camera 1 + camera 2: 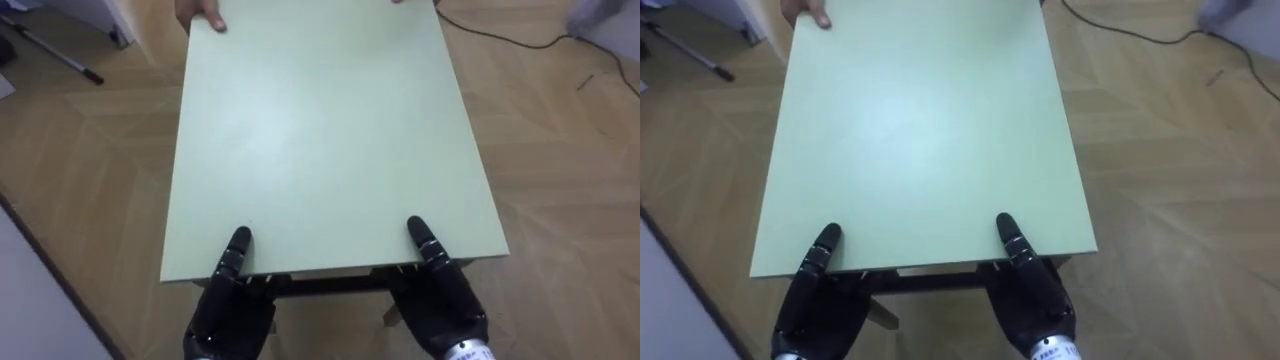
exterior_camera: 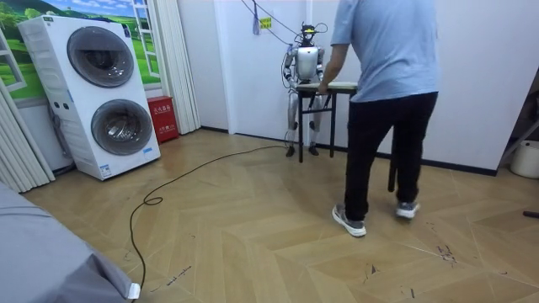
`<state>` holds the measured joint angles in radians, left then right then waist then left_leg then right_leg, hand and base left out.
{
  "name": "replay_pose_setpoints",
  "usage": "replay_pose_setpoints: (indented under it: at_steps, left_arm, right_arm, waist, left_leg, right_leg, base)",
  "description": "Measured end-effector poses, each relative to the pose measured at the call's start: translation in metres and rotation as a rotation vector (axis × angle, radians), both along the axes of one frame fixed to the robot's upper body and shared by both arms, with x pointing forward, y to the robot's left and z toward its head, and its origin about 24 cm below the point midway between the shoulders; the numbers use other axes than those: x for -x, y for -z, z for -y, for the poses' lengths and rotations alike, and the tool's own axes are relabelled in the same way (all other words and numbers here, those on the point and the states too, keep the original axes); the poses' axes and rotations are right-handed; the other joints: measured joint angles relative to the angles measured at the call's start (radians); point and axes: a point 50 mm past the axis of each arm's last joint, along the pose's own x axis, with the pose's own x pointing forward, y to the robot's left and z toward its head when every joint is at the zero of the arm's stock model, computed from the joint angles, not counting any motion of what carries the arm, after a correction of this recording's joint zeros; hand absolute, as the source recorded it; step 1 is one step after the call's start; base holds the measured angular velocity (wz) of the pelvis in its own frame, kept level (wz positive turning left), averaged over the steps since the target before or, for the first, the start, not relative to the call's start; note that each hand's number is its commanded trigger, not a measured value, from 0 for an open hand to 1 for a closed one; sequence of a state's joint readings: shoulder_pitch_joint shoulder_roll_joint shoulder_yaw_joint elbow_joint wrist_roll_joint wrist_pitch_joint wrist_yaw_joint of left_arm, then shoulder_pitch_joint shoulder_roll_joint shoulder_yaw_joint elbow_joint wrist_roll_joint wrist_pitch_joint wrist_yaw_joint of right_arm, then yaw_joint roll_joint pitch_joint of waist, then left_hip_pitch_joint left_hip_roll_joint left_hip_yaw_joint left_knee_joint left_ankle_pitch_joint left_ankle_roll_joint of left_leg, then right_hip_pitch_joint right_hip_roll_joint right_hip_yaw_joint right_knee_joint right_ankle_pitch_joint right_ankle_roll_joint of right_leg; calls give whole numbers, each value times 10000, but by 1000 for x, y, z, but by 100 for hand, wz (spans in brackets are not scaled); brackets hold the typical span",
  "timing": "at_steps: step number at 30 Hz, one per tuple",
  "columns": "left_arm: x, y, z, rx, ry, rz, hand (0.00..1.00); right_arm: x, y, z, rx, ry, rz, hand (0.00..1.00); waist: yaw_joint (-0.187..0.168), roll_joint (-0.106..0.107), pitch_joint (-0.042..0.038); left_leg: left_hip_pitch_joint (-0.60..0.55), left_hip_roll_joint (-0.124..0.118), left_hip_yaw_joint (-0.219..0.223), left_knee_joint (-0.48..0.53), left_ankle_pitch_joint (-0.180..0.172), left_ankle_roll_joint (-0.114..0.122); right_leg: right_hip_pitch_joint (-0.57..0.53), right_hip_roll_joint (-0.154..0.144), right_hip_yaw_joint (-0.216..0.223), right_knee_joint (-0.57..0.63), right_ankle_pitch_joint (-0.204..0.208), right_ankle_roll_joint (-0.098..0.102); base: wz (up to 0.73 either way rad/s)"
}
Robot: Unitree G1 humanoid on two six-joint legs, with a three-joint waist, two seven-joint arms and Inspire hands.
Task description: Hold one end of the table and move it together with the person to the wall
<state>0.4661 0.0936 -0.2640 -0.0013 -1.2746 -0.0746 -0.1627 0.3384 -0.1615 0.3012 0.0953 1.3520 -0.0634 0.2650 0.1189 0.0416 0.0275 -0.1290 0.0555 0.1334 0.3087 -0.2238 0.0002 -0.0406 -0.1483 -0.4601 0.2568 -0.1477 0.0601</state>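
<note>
A pale green table (image 1: 330,130) stretches away from me over the wooden floor. My left hand (image 1: 230,300) and right hand (image 1: 440,300) clamp its near edge, each with the thumb lying on top and the fingers tucked underneath. At the far edge a person's hand (image 1: 200,15) grips the top left corner. In the room view the person (image 2: 387,84) stands with their back to the camera, bent over the table (image 2: 337,86), facing the robot, which stands against the white wall.
A dark cable (image 1: 500,35) runs over the floor beyond the table's far right corner, and a dark rod (image 1: 60,55) lies at far left. Stacked washing machines (image 2: 101,93) and a red box (image 2: 162,118) stand at the room view's left, a white bucket (image 2: 526,158) at its right.
</note>
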Motion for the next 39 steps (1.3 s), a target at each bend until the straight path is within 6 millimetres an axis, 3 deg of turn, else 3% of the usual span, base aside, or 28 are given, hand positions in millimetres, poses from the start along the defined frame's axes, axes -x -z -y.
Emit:
replay_pose_setpoints:
  at_steps: [4, 7, 9, 10, 11, 12, 13, 15, 18, 22, 25, 26, 27, 28, 29, 31, 33, 35, 39]
  left_arm:
    - [2, 1, 0, 18, -33, -191, 100]
    - [0, 1, 0, 8, -8, -246, 100]
    - [-4, 0, 1, -99, 163, -190, 100]
    - [-4, 0, 1, -147, 210, -171, 100]
    - [-5, -1, 0, -220, 214, -120, 100]
    - [-7, -2, -1, -253, 199, -45, 100]
    - [-8, -2, -1, -247, 191, -23, 100]
    - [-10, -6, -3, -325, 118, 160, 100]
    - [-11, -6, -5, -455, 75, 212, 100]
    - [-10, -6, -7, -518, 18, 191, 100]
    - [-8, -4, -6, -471, 15, 12, 100]
    - [-6, -2, -4, -439, 38, -152, 100]
    - [-7, -1, -5, -473, 4, -176, 100]
    - [-8, -1, -5, -474, 10, -171, 100]
    - [-10, 0, -3, -435, 69, -280, 100]
    - [-10, 0, -3, -441, 125, -334, 100]
    - [-14, -1, -2, -436, 365, -290, 100]
    - [-16, -1, -1, -492, 479, -256, 100]
    - [-16, -1, 0, -411, 411, -261, 100]
  right_arm:
    - [1, 1, -2, -32, 46, -126, 100]
    - [1, 2, -1, -5, 80, -203, 100]
    - [3, 2, 0, -113, 205, -282, 100]
    - [3, 3, 0, -162, 246, -311, 100]
    - [4, 3, -1, -280, 296, -353, 100]
    - [4, 2, -2, -318, 267, -305, 100]
    - [3, 2, -2, -314, 274, -271, 100]
    - [-2, 0, -5, -417, 239, -141, 100]
    - [-1, 0, -7, -517, 239, -166, 100]
    - [0, 1, -9, -547, 188, -209, 100]
    - [2, 3, -8, -495, 192, -324, 100]
    - [3, 6, -7, -450, 205, -439, 100]
    - [3, 6, -7, -443, 207, -453, 100]
    - [3, 6, -7, -425, 212, -425, 100]
    - [4, 6, -4, -359, 297, -447, 100]
    - [5, 7, -4, -364, 312, -474, 100]
    - [7, 8, -2, -502, 473, -544, 100]
    - [7, 8, 0, -611, 579, -515, 100]
    - [6, 6, 0, -403, 493, -408, 100]
  waist:
    - [-21, 13, 12]
    - [-314, 4, 16]
    - [-703, -46, 48]
    - [-718, -110, 50]
    - [-769, -277, 47]
    - [-768, -396, 35]
    - [-755, -383, 28]
    - [-521, -392, 24]
    - [-563, -408, 26]
    - [-483, -499, 50]
    - [-382, -514, 41]
    - [-332, -466, 48]
    - [-325, -478, 49]
    - [-331, -482, 53]
    - [-414, -420, 46]
    - [-583, -395, 14]
    - [-1024, -386, 11]
    - [-1041, -393, 7]
    - [-851, -268, -42]
  left_leg:
    - [-64, -304, -114, -17, 122, 201]
    - [-386, -718, -1036, 163, 220, 372]
    - [-544, -1138, -2128, 475, 320, 508]
    - [-536, -1207, -2400, 508, 338, 514]
    - [-569, -1439, -2743, 619, 344, 517]
    - [-689, -1631, -2948, 741, 341, 511]
    - [-730, -1756, -3017, 744, 351, 494]
    - [-880, -1750, -3157, 683, 405, 408]
    - [-874, -1735, -3223, 689, 433, 364]
    - [-911, -1766, -3268, 675, 433, 364]
    - [-865, -1828, -3733, 689, 437, 364]
    - [-801, -1719, -4148, 714, 449, 345]
    - [-871, -1738, -4652, 705, 506, 249]
    - [-937, -1775, -4808, 696, 537, 195]
    - [-1004, -1857, -5055, 669, 621, 75]
    - [-1166, -1667, -3814, 417, 772, 186]
    - [-1226, -965, -484, 58, 1096, 680]
    - [-1226, -824, 294, -8, 1167, 800]
    - [-1252, -894, 251, -65, 1161, 794]
  right_leg:
    - [42, -403, -103, 452, -129, 205]
    - [80, -620, 202, 838, -208, 252]
    - [164, -600, 1277, 1120, -409, 88]
    - [186, -542, 1624, 1154, -579, 61]
    - [219, -186, 2331, 888, -979, -15]
    - [199, 134, 2613, 592, -1241, -74]
    - [245, 151, 2592, 551, -1242, -59]
    - [399, 234, 2429, 237, -1191, 22]
    - [753, 293, 1963, 3, -1179, 3]
    - [942, 351, 1948, -207, -1177, 0]
    - [906, 397, 1848, 40, -1163, -27]
    - [713, 511, 2105, 402, -1286, -79]
    - [438, 911, 2754, 7, -1287, -322]
    - [260, 1076, 2852, -297, -1163, -455]
    - [134, 1217, 2633, -330, -915, -864]
    - [348, 1175, 1820, -364, -877, -924]
    - [599, 1103, 978, -361, -882, -917]
    - [608, 1175, 1017, -361, -891, -906]
    - [632, 1203, 901, -355, -943, -926]
  base:
    - [42]
    - [101]
    - [137]
    - [122]
    - [100]
    - [90]
    - [61]
    - [33]
    - [53]
    - [34]
    - [36]
    - [52]
    - [58]
    - [91]
    - [95]
    - [109]
    - [140]
    - [67]
    - [11]
